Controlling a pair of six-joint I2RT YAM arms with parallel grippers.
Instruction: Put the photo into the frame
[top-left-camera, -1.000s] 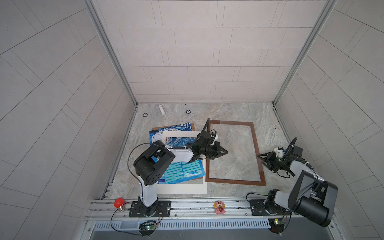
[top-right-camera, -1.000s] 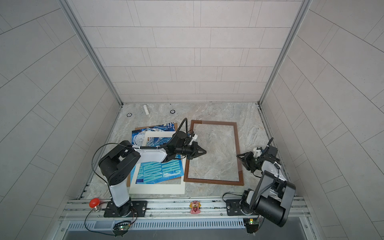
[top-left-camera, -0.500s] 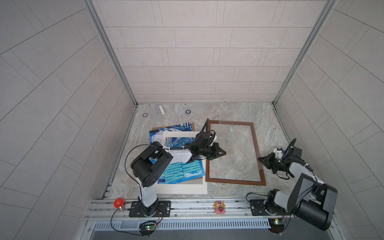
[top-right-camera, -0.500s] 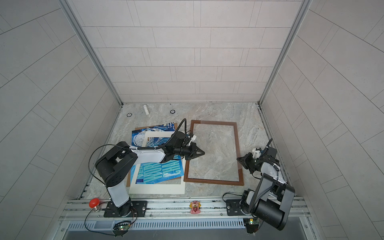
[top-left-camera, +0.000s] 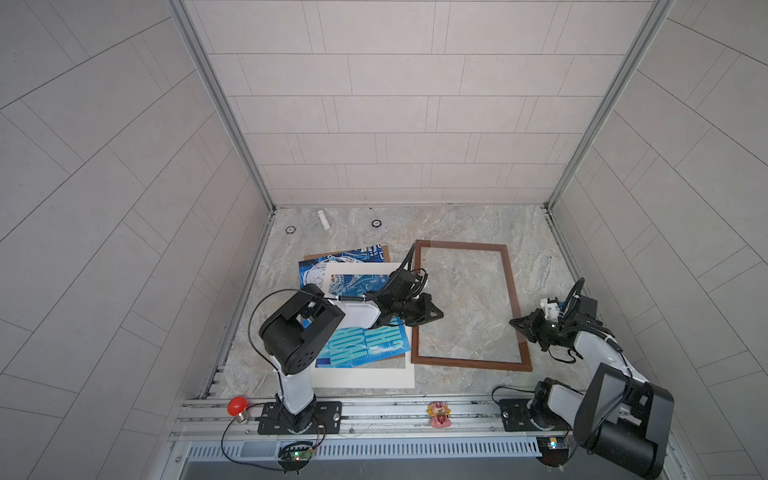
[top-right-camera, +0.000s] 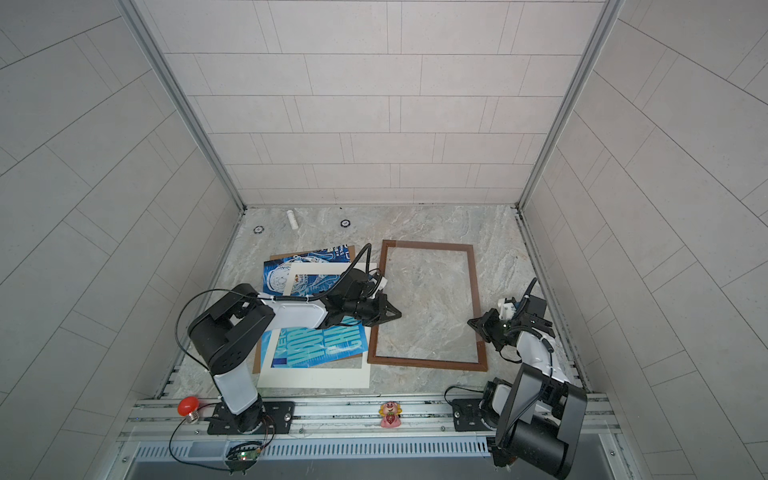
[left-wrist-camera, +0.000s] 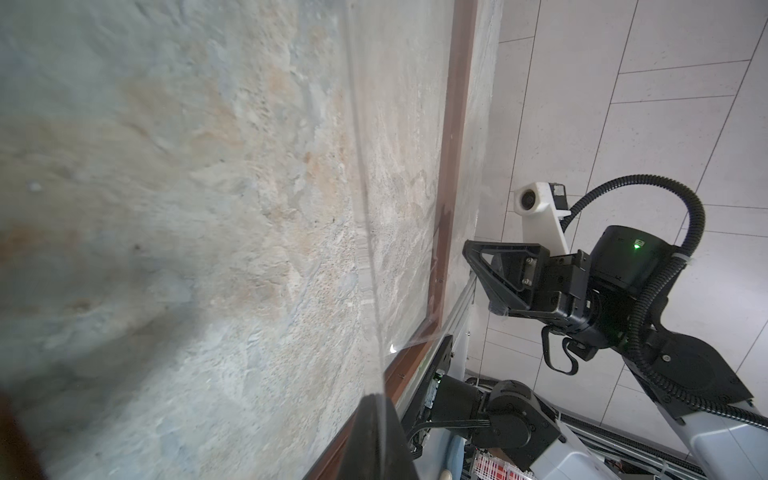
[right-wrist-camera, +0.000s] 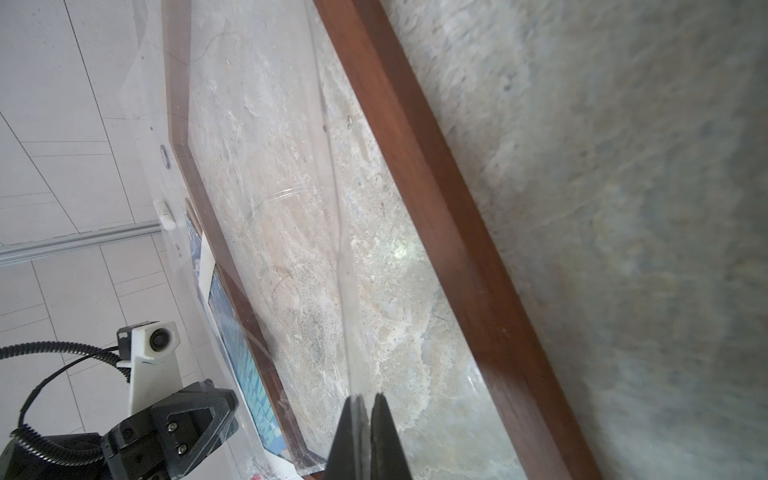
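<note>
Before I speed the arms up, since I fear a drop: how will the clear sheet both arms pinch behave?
The clear sheet is thin and wide, held only at two opposite edges by the left gripper and right gripper, so it will probably flex or sag in the middle. Its glossy, glinting surface may slip between the fingers.

White-and-black arms (top-left-camera: 353, 313), ribbed black cables (left-wrist-camera: 696, 224)

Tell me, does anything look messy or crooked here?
Yes. The photo lies crooked in the pile left of the frame. It sits tilted under the cream mat and pokes out past the mat's far corner.
</note>
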